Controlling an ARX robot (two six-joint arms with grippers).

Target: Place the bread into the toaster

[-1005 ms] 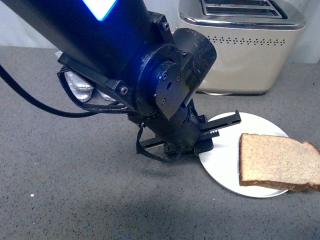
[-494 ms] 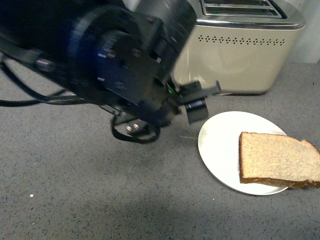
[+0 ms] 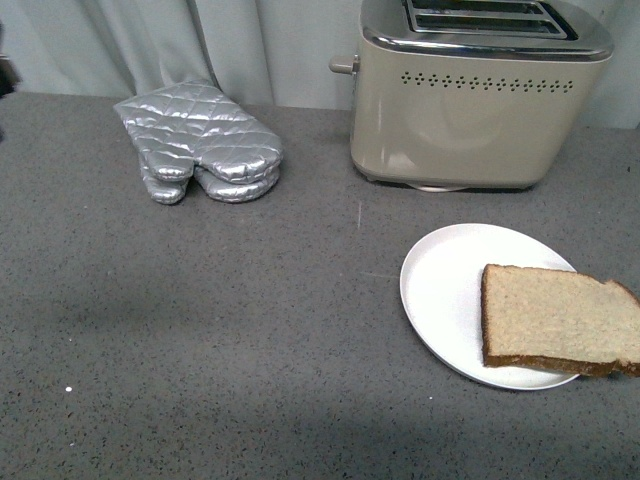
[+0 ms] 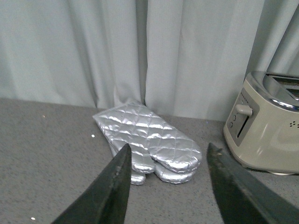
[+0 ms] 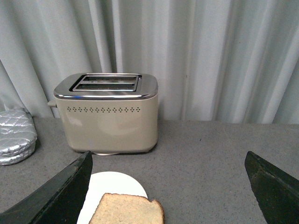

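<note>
Currently one bread point(image 3: 555, 320), one plate point(image 3: 440, 290), one toaster point(image 3: 480, 110).

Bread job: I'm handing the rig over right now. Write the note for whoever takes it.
Left gripper: open, empty, pointed toward the mitt, with the toaster off to one side.
Right gripper: open wide, empty, facing the toaster, with the bread just below it in its view.
Bread: lies flat on the plate, in front of the toaster, overhanging the plate's right rim.
Slots: nothing seen in them.
Done: nothing yet; the bread is not gripped.
Left: grasp the bread, most likely with the right gripper, lift it, stand it upright and lower it into a slot.
</note>
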